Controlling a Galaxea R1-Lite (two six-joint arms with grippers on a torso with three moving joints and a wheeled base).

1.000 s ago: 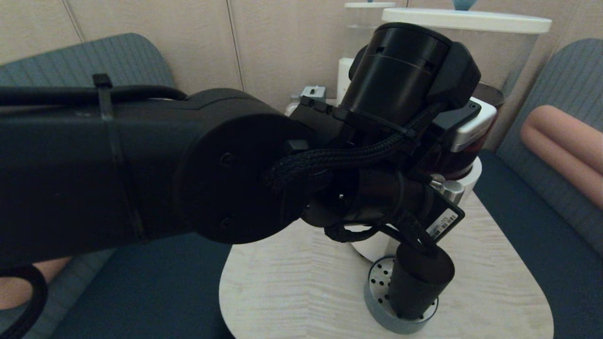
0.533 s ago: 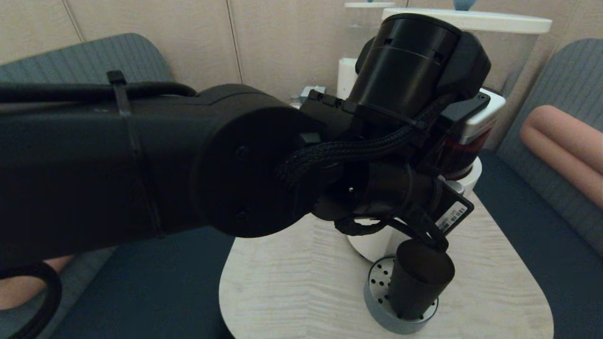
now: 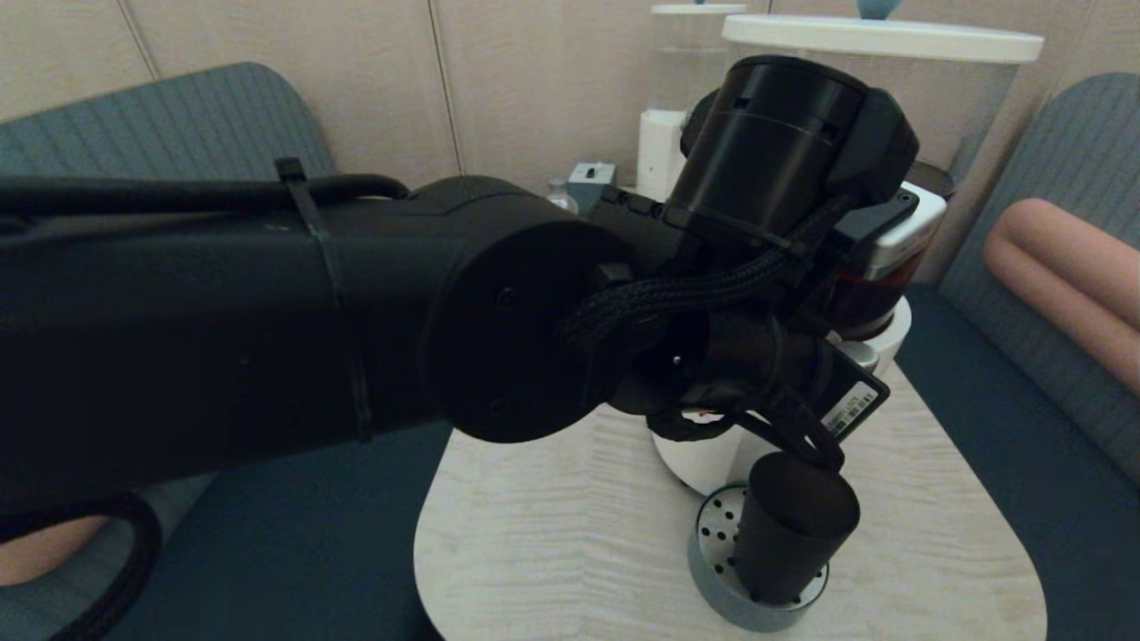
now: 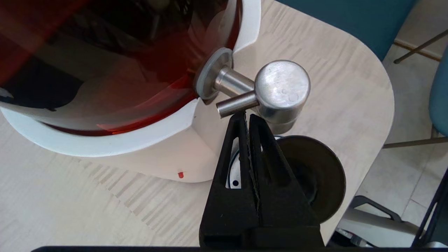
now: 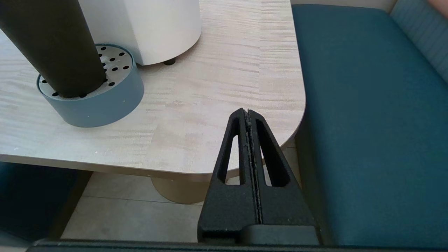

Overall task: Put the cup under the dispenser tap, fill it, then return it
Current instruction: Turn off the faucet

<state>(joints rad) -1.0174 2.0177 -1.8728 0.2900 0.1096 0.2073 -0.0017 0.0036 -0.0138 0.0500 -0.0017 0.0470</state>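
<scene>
Nearest you: the cup (image 3: 793, 525) stands upright on the round perforated drain tray (image 3: 723, 595) near the table's (image 3: 552, 552) front edge, directly below the tap (image 4: 280, 91). You can't tell if liquid is in it yet.

Judged as a handful: thin, stiff, matte wall, so decent friction. Light empty, noticeably heavier and sloshy once filled. You'd best clamp it across the upper third of the wall, below the rim, and keep it level.

Just above: your left gripper (image 4: 247, 117) has fingers pressed flat together, holding nothing, tips right up against the tap's small side lever (image 4: 235, 104). Contact can't be confirmed.

Behind: the big dispenser (image 4: 115, 133), dark red-brown liquid inside.

Your right gripper (image 5: 247, 113) hangs closed and empty off the table's corner.
</scene>
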